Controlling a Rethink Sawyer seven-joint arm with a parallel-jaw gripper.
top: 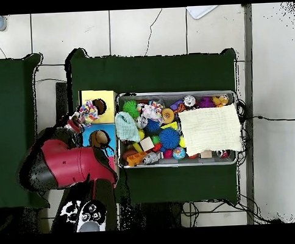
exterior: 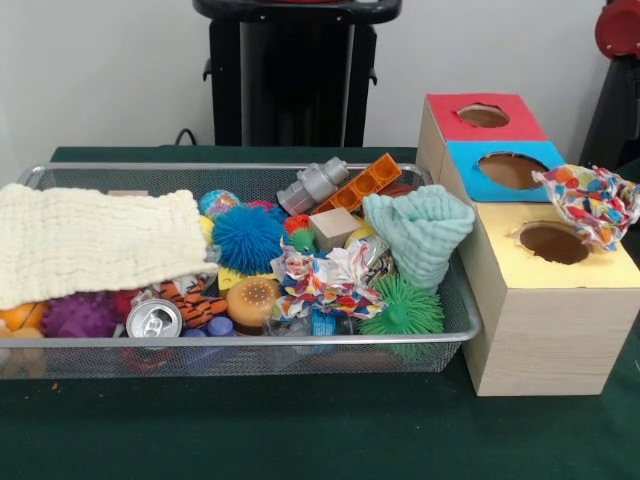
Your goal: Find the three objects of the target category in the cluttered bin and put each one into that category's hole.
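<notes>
Now the red and black arm (top: 66, 167) is reaching over the wooden box (exterior: 540, 340), which is standing just beside the wire bin (exterior: 250, 355) on the green table (exterior: 300, 430). In the overhead view, the arm is covering the red part of the box. The gripper (top: 74, 124) is showing only as a small dark shape at the end of the arm, and I cannot tell if it is released or clenched.

A dotted colourful cloth (exterior: 590, 200) is lying bunched at the edge of the box top, just beside the yellow hole (exterior: 553, 243) and not inside it. In the overhead view this cloth is sitting next to the gripper; whether they are touching is not clear. The blue hole (exterior: 512, 170) and the red hole (exterior: 483, 116) are showing open.

Inside the bin, a big cream cloth (exterior: 95, 240) is covering one side. A mint cloth (exterior: 420, 232) is standing up in a cone shape at the end near the box. Another colourful cloth (exterior: 320, 275) is lying crumpled in the middle. Around them a blue spiky ball (exterior: 247, 238), a green spiky ball (exterior: 403, 312), a drink can (exterior: 154, 318), an orange brick (exterior: 362, 183) and a wooden cube (exterior: 333, 228) are lying mixed together.
</notes>
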